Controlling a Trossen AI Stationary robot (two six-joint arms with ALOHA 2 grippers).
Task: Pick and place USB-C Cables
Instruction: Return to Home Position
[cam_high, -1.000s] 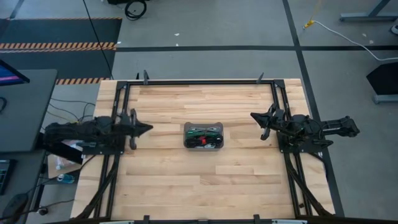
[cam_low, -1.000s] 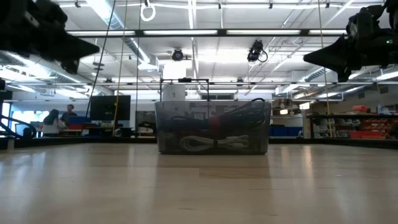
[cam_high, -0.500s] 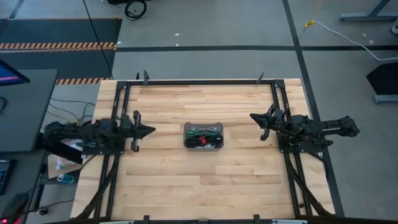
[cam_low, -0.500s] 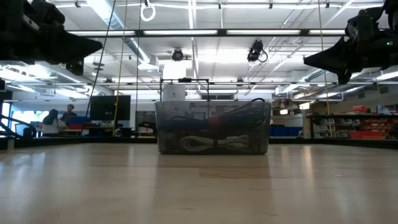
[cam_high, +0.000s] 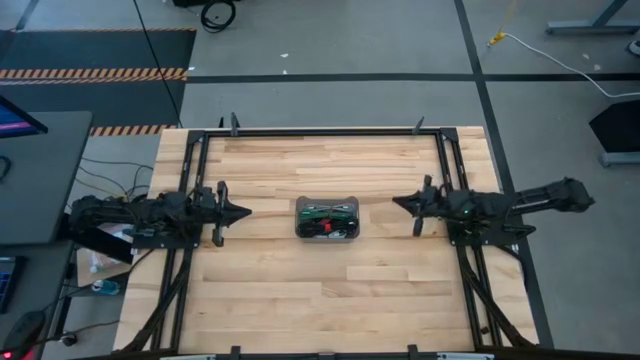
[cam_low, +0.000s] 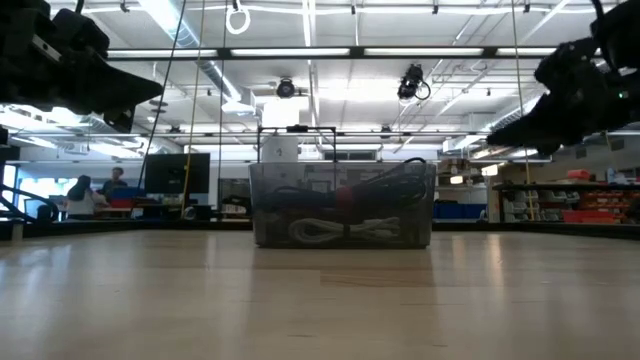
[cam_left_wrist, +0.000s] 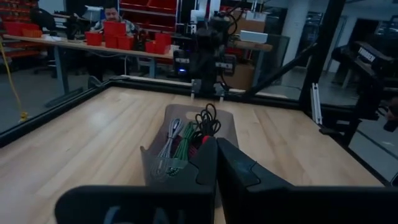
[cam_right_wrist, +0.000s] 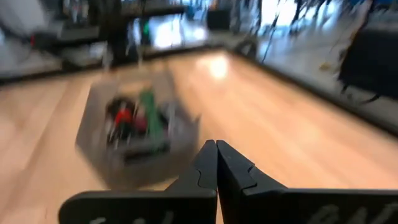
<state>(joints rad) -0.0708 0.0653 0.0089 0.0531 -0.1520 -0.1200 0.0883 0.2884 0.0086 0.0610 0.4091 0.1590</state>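
Approach step in hand; picking still to come. USB-C cables (cam_high: 327, 213) sit inside bin (cam_high: 298, 219), ahead of both fingertip pairs, well apart. Left gripper (cam_high: 243, 212) clenched, empty; right gripper (cam_high: 397, 202) likewise. Next: keep arms out over table, open right gripper.

The high camera hung above the table (cam_high: 300, 300) and looked straight down from well off, taking in its whole top. The low camera sat at table-top height, level, facing the room beyond, with the bin (cam_low: 275, 205) mid-frame. Each wrist camera rode just behind its own end effector, the left gripper (cam_left_wrist: 216, 142) and the right gripper (cam_right_wrist: 216, 143), looking forward past the fingertips. All four views shared the bin, which lay ahead of both grippers; the right wrist camera appeared to face it from the opposite side.
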